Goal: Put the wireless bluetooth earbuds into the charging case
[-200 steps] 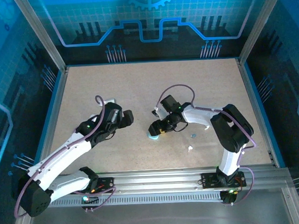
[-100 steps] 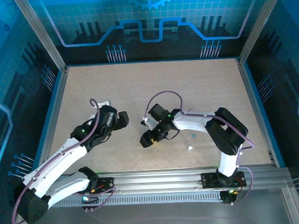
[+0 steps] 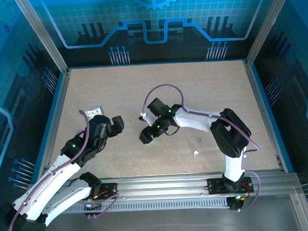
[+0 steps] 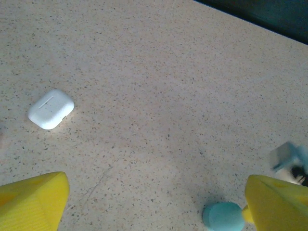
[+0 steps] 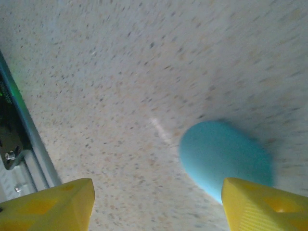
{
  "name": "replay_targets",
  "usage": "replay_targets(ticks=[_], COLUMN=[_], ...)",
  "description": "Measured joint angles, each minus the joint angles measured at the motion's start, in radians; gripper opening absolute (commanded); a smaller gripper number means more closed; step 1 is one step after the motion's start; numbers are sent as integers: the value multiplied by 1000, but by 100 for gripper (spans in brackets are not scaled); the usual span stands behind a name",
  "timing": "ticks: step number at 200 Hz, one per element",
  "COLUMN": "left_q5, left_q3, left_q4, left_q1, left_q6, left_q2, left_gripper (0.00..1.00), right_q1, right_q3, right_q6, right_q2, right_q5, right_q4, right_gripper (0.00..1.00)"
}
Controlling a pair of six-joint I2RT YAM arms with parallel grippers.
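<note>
Risk: right gripper (image 3: 144, 137), spread and pinching nothing, straddles the teal case (image 5: 224, 159) off-centre, so closing could skid it across the table (image 3: 204, 93); left gripper (image 3: 113, 126) spread wide, empty; earbuds (image 3: 195, 153) lie well right of both, toward the near edge, tiny enough to fumble.

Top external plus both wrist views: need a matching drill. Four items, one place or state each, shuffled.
Items:
1. white case
2. teal case
3. white earbud
4. left gripper

Place or state:
a. open, holding nothing
b. right beside a finger of the right gripper
c. ahead of the left gripper, clear of its fingers
d. loose on the table, on the base side of the right arm

Pairs: 1-c, 2-b, 3-d, 4-a
</note>
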Motion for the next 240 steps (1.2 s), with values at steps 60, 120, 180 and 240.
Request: replay_targets(ticks=[60, 120, 180, 240], left_q5=[0, 0, 0, 0], left_q3=[-6, -19, -26, -26], left_q4=[0, 0, 1, 1], left_q1=[0, 0, 0, 1], left_q6=[5, 8, 8, 8], left_q2=[-8, -10, -5, -5], left_gripper=[95, 96, 96, 96], right_q1=[-31, -31, -16, 53], right_q3=[192, 153, -6, -193], right_q6=[-167, -223, -246, -330], right_q2=[182, 206, 99, 5], right_q5=[-16, -70, -47, 174], right_q4=[-70, -103, -53, 172], right_gripper=[74, 73, 74, 75])
